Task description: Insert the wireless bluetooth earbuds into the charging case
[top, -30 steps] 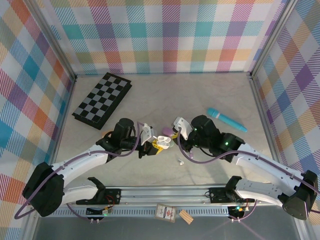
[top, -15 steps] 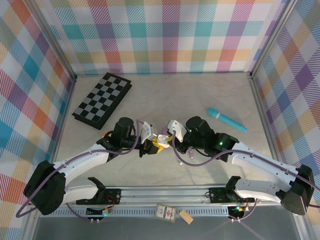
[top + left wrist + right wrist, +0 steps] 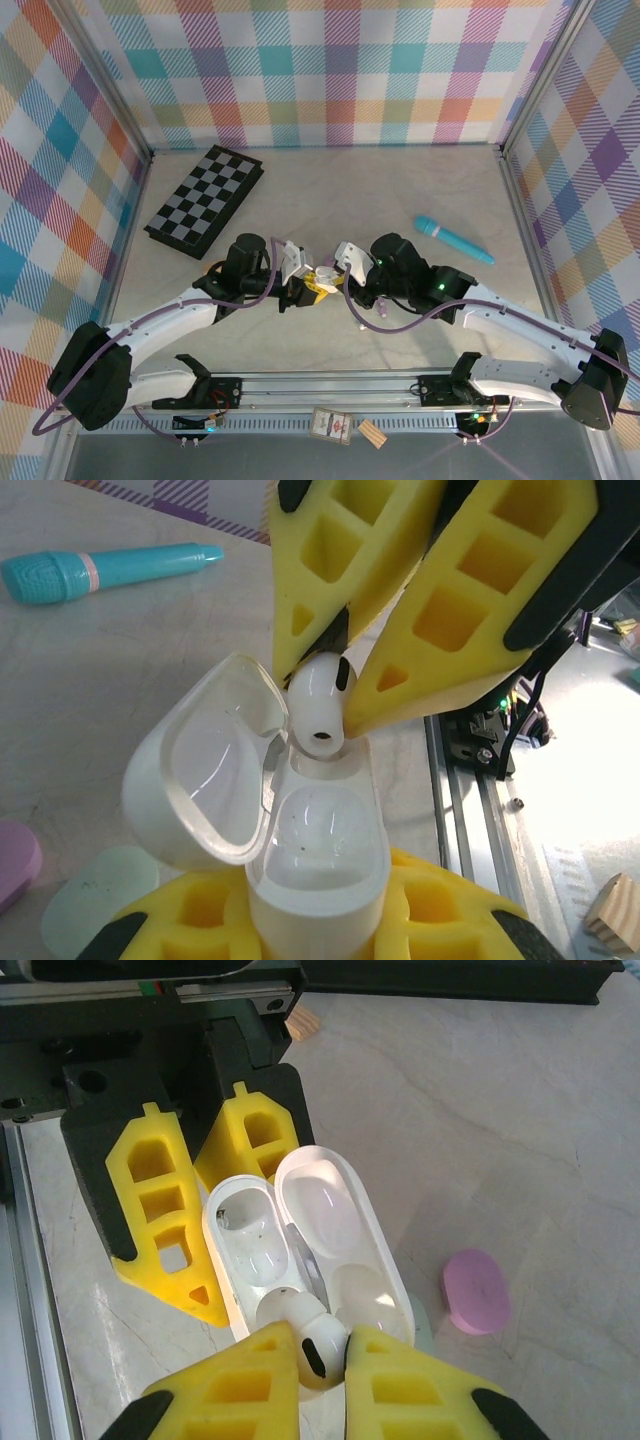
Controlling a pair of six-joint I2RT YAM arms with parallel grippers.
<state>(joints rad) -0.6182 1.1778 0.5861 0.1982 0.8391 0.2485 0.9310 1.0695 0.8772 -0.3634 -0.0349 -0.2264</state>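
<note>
The left gripper [image 3: 315, 912] is closed on a white charging case [image 3: 316, 852], its clear-lined lid [image 3: 205, 780] swung open toward 9 o'clock in the left wrist view. At 12 o'clock of the case, the right gripper [image 3: 318, 1346] pinches a glossy white earbud [image 3: 320, 705], whose lower end sits at the mouth of the case's far socket. A purple pebble-like case [image 3: 477, 1290] lies on the table just beside them. Farther back, a turquoise pen-like stick [image 3: 453, 240] lies at 2 o'clock and a folded chessboard [image 3: 205, 198] at 10 o'clock.
</note>
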